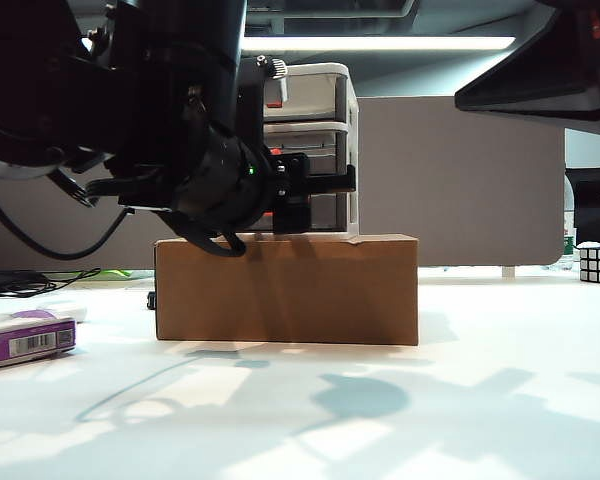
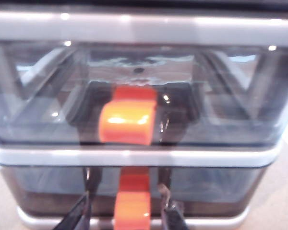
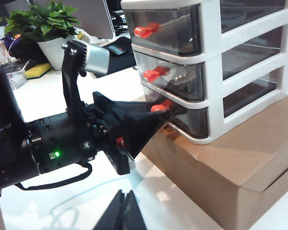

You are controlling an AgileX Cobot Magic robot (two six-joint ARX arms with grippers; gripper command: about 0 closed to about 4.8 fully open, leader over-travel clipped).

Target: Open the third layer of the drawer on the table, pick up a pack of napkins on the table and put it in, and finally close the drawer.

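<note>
1. I saw the left gripper (image 2: 129, 211) at the third layer (image 2: 134, 191) of the drawer (image 3: 206, 72), its parted fingers either side of the red handle (image 2: 132, 211), not clamping it.
2. The right gripper (image 3: 122, 213) hung apart, jaws together.
3. The pack of napkins (image 1: 25, 338) lay on the table (image 1: 380, 410).

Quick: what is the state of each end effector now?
Left end effector: open, fingers either side of the third layer's red handle, not gripping yet.
Right end effector: shut, holding nothing.

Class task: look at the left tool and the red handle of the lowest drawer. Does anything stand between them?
Nothing visible does. The left tool is at the third layer, one finger on each side of its red handle, jaws not clamped.
</note>
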